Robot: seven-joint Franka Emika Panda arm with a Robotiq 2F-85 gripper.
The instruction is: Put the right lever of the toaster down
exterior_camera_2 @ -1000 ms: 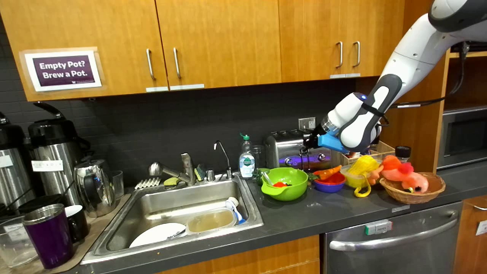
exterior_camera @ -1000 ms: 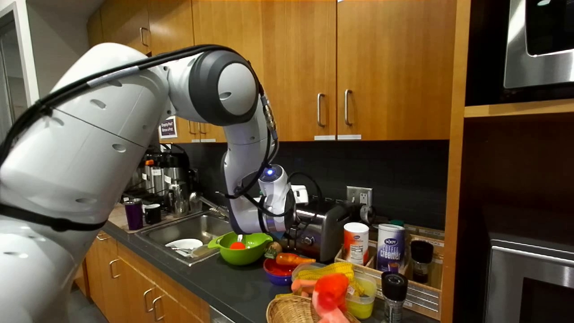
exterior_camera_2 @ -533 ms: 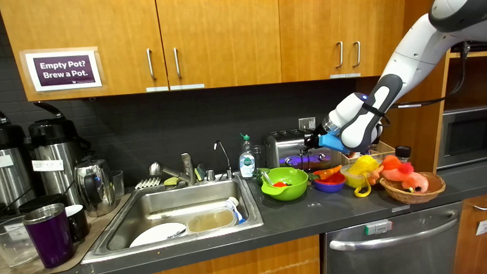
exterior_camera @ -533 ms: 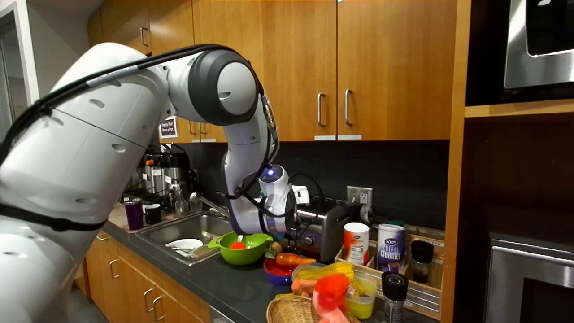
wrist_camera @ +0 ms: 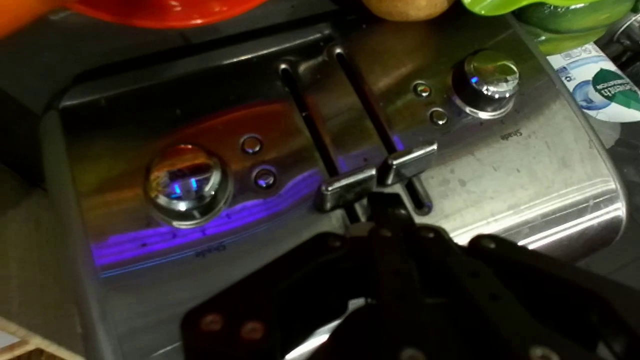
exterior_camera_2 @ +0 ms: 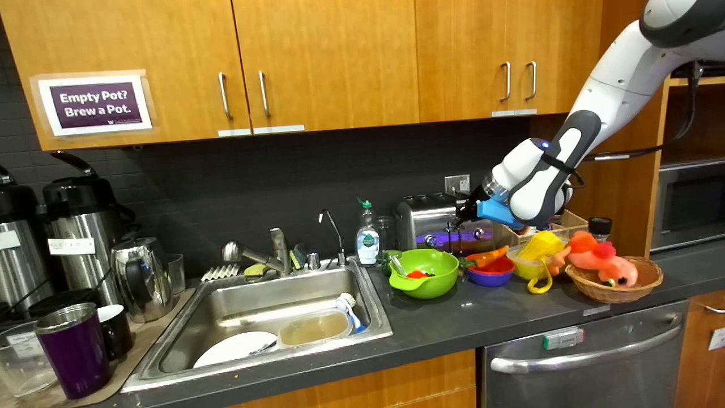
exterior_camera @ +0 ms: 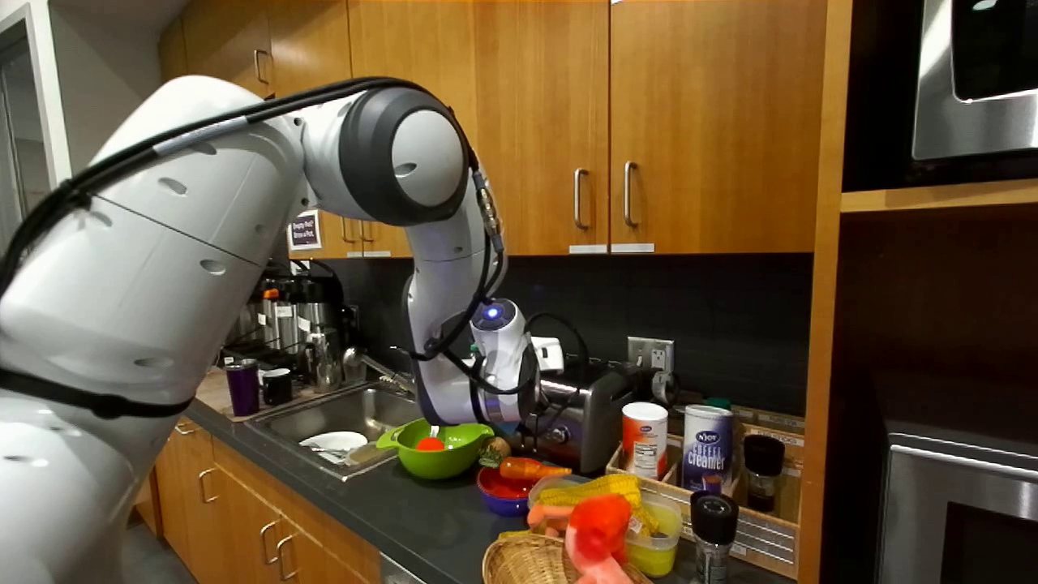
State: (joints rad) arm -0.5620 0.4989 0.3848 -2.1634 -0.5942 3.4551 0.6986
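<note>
While the arm has shifted slightly, pressed-together jaws hang by the toaster.

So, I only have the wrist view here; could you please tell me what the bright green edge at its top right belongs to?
Observer: To a green bowl, and both exterior views show something red in it.
Operator: Thank you; is the bottle whose label I see at the right standing up?
Observer: Yes, in an exterior view it stands upright by the sink.
Operator: And what is on the wall behind the toaster whose right lever I must lower?
Observer: An outlet plate, visible in both exterior views.
</note>
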